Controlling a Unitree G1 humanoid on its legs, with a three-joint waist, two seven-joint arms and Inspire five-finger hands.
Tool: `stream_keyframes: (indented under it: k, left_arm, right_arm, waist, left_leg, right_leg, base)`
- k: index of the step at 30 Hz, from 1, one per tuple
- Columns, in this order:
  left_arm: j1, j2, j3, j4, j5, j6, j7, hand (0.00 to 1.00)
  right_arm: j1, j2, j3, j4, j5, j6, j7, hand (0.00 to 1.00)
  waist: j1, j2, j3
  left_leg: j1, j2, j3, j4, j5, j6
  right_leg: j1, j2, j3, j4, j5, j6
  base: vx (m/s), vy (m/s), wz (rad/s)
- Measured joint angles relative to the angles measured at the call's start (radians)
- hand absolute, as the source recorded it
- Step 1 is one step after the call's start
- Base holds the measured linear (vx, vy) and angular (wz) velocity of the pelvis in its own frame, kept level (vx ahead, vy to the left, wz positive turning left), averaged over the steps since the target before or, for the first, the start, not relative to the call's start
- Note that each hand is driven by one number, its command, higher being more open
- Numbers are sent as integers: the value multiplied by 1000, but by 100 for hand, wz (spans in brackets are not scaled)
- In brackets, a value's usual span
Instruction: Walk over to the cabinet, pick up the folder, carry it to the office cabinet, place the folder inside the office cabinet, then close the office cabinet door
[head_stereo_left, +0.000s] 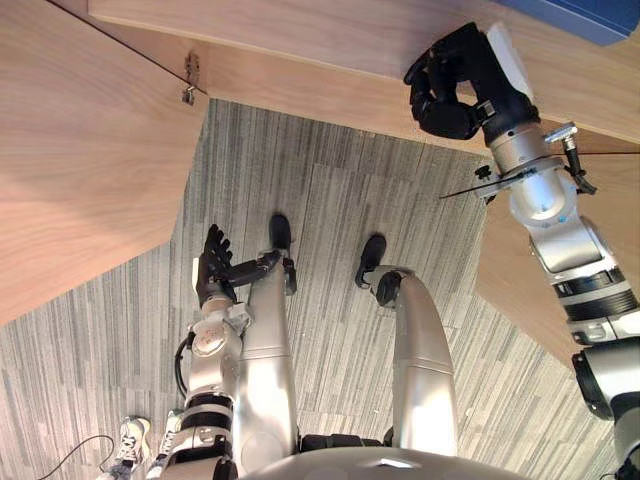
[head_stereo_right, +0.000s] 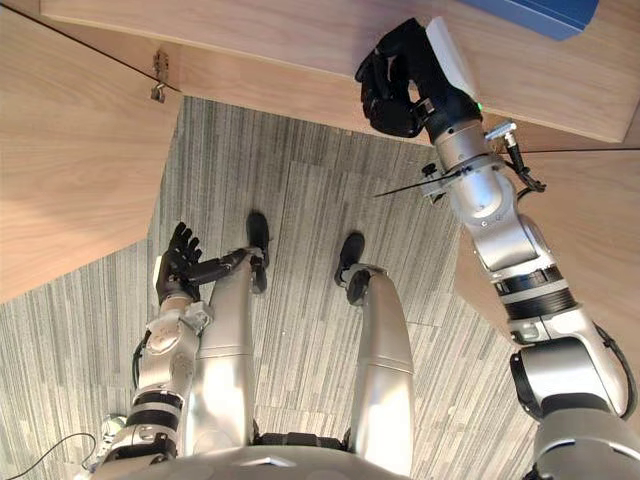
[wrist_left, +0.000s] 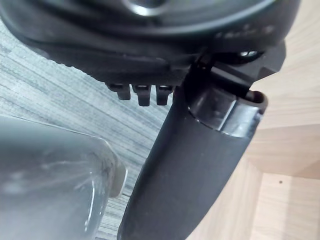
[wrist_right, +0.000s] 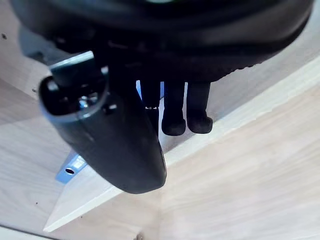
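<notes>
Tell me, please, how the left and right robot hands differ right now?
The left robot hand hangs low over the floor; the right robot hand is raised by the cabinet shelf. Left fingers are straight and spread; right fingers are curled. Both are dark and hold nothing.

1 blue folder (head_stereo_left: 590, 14), 1 wooden cabinet (head_stereo_left: 300, 40), 1 open door (head_stereo_left: 80, 170) at left, 1 metal hinge (head_stereo_left: 190, 80), 2 dark hands: left hand (head_stereo_left: 215, 265), right hand (head_stereo_left: 450, 85), 1 grey carpet floor (head_stereo_left: 330, 200)

No text, label or number can be read anywhere.
</notes>
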Motion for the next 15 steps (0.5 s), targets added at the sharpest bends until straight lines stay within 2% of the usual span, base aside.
stream_keyframes:
  k: [7, 15]
  left_arm:
    - [0, 0, -2, 0, -1, -12, -3, 100]
    - [-1, 1, -1, -1, -2, -13, -11, 100]
  right_arm:
    - [-25, -2, -80, 37, 10, 0, -23, 0]
    - [-95, -30, -175, 137, 92, 8, -73, 0]
  waist:
    - [2, 0, 0]
    - [2, 0, 0]
  left_leg:
    - [-4, 0, -2, 2, 1, 1]
    - [-11, 0, -2, 1, 1, 2]
  right_leg:
    - [-1, -1, -3, 0, 0, 0]
    - [-7, -1, -3, -2, 0, 0]
  base:
    - [-10, 29, 1]
    - [-2, 4, 0]
